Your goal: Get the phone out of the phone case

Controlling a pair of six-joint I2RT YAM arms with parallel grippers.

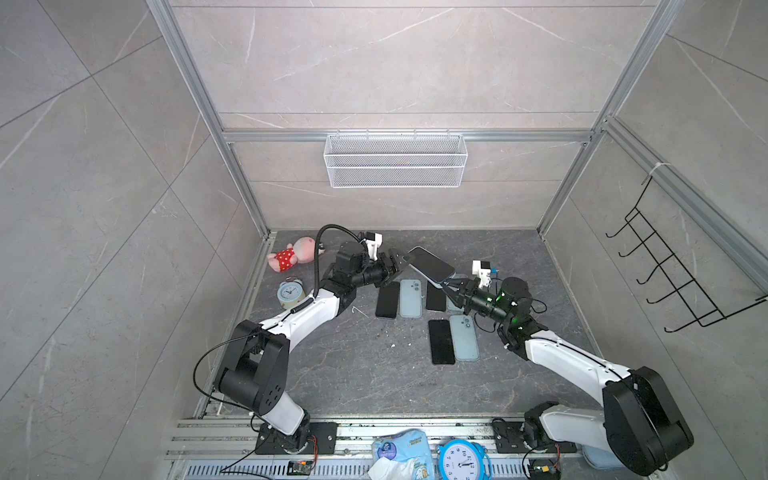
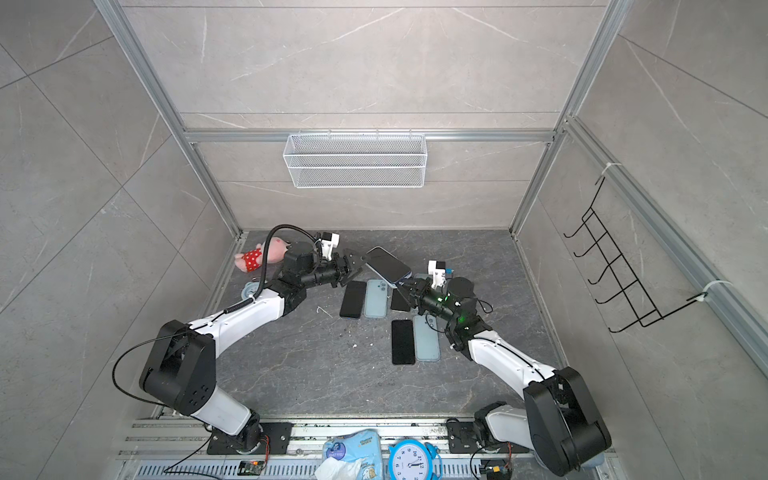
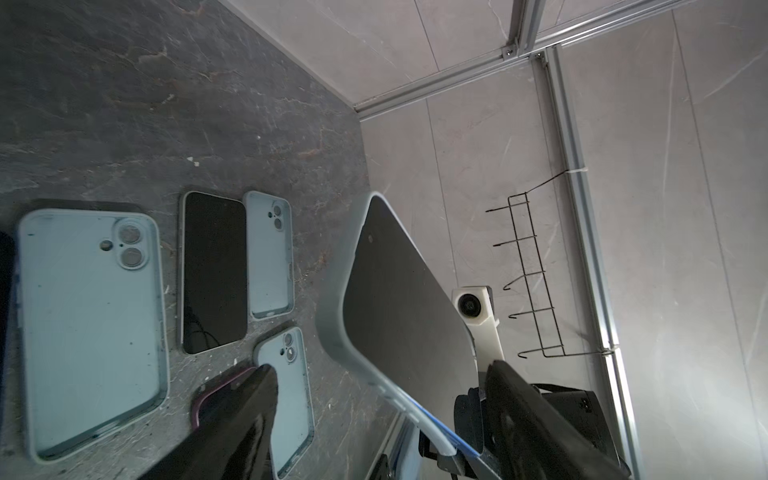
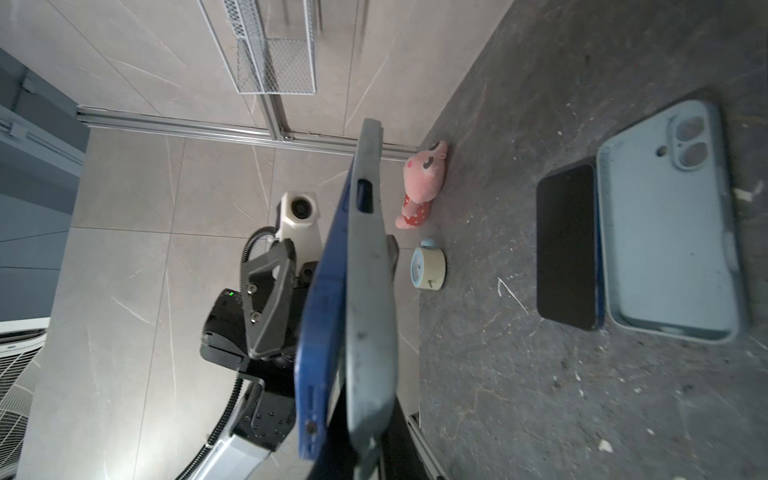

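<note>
A blue phone [image 1: 430,264] [image 2: 388,264], dark screen up, is held tilted above the dark table in a pale grey-blue phone case [image 3: 332,324]. In the right wrist view the phone [image 4: 324,311] has come away from the case [image 4: 370,291] along its near end. My right gripper [image 1: 446,286] [image 2: 405,284] [image 4: 370,457] is shut on the near corner of the case. My left gripper [image 1: 397,268] [image 2: 353,266] [image 3: 380,368] stands open at the far end. Its fingers [image 3: 249,415] straddle the cased phone without pinching it.
On the table [image 1: 353,374] below lie other black phones [image 1: 387,300] [image 1: 441,341] and empty pale cases [image 1: 410,298] [image 1: 464,337]. A plush pig [image 1: 291,255] and a small clock [image 1: 289,292] sit at the back left. A wire basket [image 1: 395,160] hangs on the rear wall and a hook rack [image 1: 673,270] on the right.
</note>
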